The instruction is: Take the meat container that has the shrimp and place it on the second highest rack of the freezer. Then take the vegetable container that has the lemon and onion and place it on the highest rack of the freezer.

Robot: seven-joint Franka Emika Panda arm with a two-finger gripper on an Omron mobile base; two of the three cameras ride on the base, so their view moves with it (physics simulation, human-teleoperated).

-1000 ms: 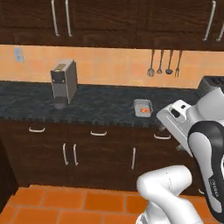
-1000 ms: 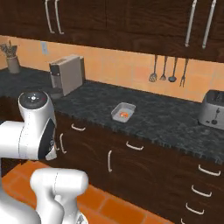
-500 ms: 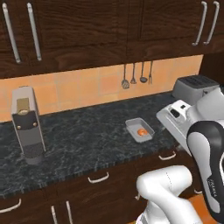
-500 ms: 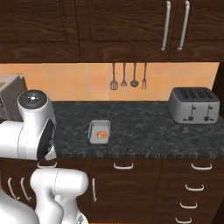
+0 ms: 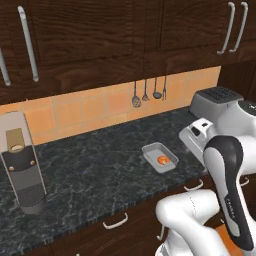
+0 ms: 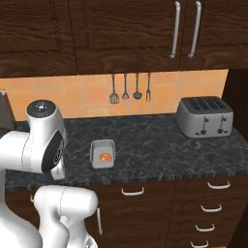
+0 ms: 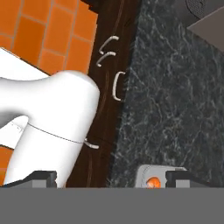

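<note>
Looking down from the hand camera, the claw point(image 7: 109, 177) shows two dark fingertips set far apart, spread and holding nothing. Just beyond them, between the tips, lies the small grey container point(image 7: 159, 175) with an orange piece inside. It rests on the dark stone counter point(image 6: 160, 145), near its front edge, its long side running front to back.

Container point(image 7: 158, 176) on counter point(image 7: 175, 100)

Arm folded; end effector point(image 7: 111, 178) spread
</note>
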